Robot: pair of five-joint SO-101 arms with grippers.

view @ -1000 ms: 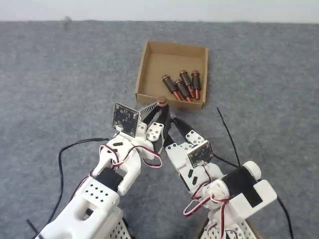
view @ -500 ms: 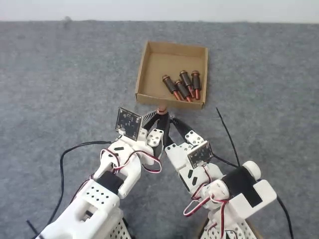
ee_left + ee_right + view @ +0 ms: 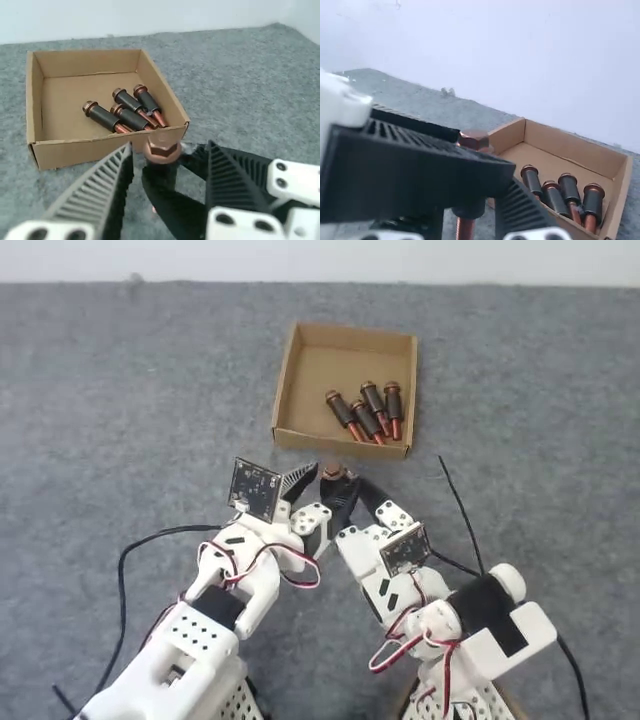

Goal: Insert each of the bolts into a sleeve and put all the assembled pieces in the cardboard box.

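right gripper clamped on upright bolt; left gripper wide open around it; four sleeved bolts in cardboard box.

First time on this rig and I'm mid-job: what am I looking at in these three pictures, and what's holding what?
The left arm and right arm are small robots side by side on a grey mat. The high view looks down from overhead; the other two come from cameras on each arm's wrist. The box holds four sleeved bolts. A fifth bolt stands upright just short of the box, apparently clamped in the right gripper. The left gripper is open, its fingers either side of that bolt, apart from it.
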